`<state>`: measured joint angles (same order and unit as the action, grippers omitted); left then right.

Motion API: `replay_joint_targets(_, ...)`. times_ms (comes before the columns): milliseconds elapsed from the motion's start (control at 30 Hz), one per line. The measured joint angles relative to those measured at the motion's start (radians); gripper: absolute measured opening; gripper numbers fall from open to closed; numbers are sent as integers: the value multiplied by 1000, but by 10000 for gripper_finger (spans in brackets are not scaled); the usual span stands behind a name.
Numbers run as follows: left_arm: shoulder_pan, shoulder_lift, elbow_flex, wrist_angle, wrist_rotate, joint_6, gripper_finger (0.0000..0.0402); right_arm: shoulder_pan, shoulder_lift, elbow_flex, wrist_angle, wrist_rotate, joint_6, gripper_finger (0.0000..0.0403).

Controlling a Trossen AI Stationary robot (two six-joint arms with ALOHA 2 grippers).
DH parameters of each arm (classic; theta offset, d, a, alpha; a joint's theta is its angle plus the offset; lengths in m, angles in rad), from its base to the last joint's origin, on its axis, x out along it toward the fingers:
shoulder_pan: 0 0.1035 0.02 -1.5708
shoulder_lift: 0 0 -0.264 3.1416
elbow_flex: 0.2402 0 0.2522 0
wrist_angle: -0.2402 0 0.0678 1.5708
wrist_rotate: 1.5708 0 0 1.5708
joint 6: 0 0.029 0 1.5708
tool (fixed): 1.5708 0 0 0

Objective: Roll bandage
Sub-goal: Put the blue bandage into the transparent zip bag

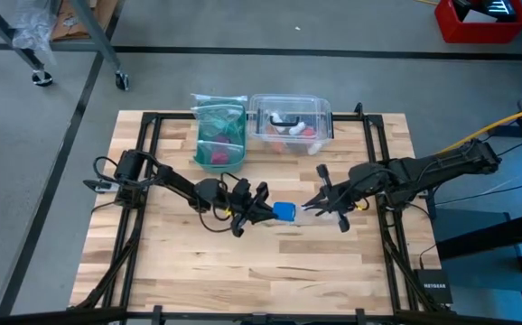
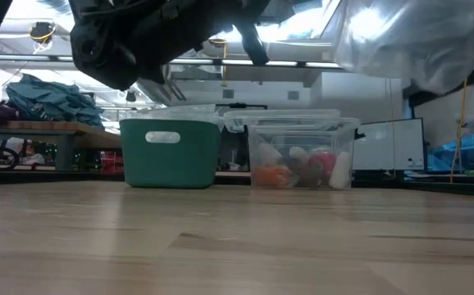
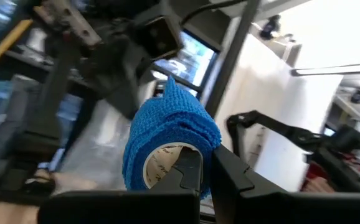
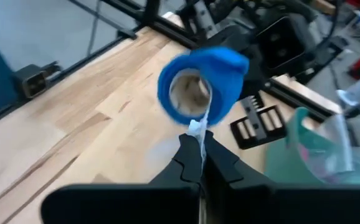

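The bandage (image 1: pixel 284 213) is a bright blue roll with a hollow cardboard core (image 3: pixel 162 167), held above the table's middle. My left gripper (image 1: pixel 263 209) comes at it from the table's left and is shut on it. My right gripper (image 1: pixel 319 208) faces it from the right, close by, and is shut on a piece of clear plastic film (image 4: pixel 198 132) that reaches up to the roll's lower rim. The low view shows that film (image 2: pixel 409 41) only as a clear sheet hanging high above the tabletop. My left gripper pinches the roll's wall (image 3: pixel 212 144) at one open end, one finger (image 3: pixel 189 174) in front of the core's hole and the other (image 3: pixel 230 177) outside the blue wraps. The fingers slant upward from the table's left. The roll is lifted clear of the table. My right gripper pinches the thin clear film (image 4: pixel 200 140) between its two fingers, seen edge-on. The fingers point toward the roll, slanting down from the table's right. The film runs from the fingertips up to the roll's rim, clear of the table.
At the table's far side stand a green bin (image 1: pixel 218 144), with a clear bag on top, and a clear plastic box (image 1: pixel 290 122) with small items inside. Black frame rails (image 1: pixel 383 181) run along the table's sides. Bare wood (image 1: pixel 243 271) lies near the front.
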<state>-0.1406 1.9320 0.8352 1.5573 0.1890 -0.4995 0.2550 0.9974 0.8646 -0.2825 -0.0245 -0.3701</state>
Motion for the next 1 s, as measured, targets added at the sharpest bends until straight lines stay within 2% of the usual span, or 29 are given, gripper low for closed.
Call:
replay_joint_targets(100, -3, 0, 0, 4, 45, 0, 1, 0, 0, 0, -6, -36, 0, 1)
replay_joint_targets(333, -3, 0, 0, -63, 150, 30, 1, 0, 0, 0, -4, -40, -1, 1)
replay_joint_targets(567, 0, 0, 0, -193, 149, 114, 1, 0, 0, 0, -3, -79, -1, 1)
replay_joint_targets(833, -3, 0, 0, -158, 148, 111, 1, 0, 0, 0, -6, -151, -1, 1)
replay_joint_targets(1000, -4, 0, 0, -154, 148, 110, 1, 0, 0, 0, -6, -153, -1, 1)
